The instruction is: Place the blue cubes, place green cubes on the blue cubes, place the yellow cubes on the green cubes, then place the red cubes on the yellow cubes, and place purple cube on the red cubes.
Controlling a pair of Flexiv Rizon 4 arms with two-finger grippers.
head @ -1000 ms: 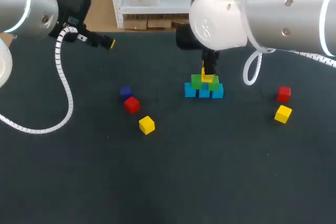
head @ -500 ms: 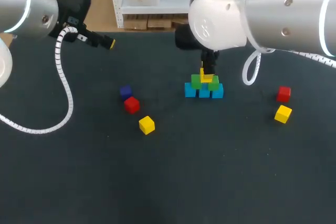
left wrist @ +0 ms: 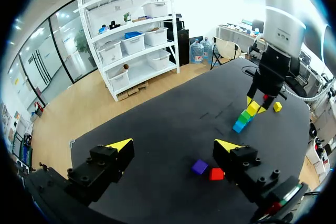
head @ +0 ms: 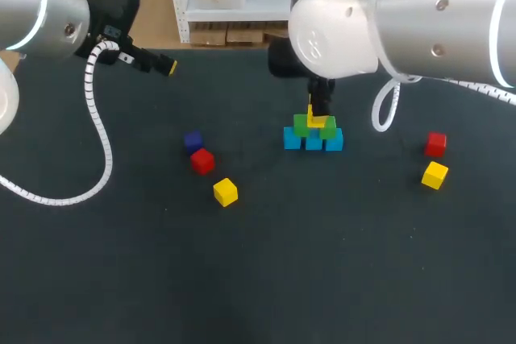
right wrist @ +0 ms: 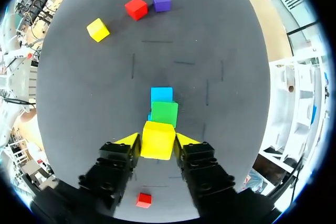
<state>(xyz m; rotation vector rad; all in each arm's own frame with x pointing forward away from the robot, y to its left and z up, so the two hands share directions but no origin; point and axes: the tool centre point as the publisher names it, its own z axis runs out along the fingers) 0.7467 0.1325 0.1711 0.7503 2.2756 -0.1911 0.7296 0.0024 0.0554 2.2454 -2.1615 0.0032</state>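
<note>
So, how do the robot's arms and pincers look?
The left arm and right arm are thick silver tubes with pale light rings. A white coiled cable runs along the left, a white cable loop along the right. The left pincer and right pincer are black with yellow wedge tips.

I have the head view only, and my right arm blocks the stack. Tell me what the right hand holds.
Observer: The right wrist view shows the right hand shut on a yellow cube, one finger on each side.
Operator: Report whether it rests on the green layer.
Observer: I cannot tell contact. In that view a green cube shows just ahead of the held cube, with a blue cube beyond it.
Operator: Now give me the left hand.
Observer: The left wrist view shows the left hand open, its fingers wide apart and gripping nothing.
</note>
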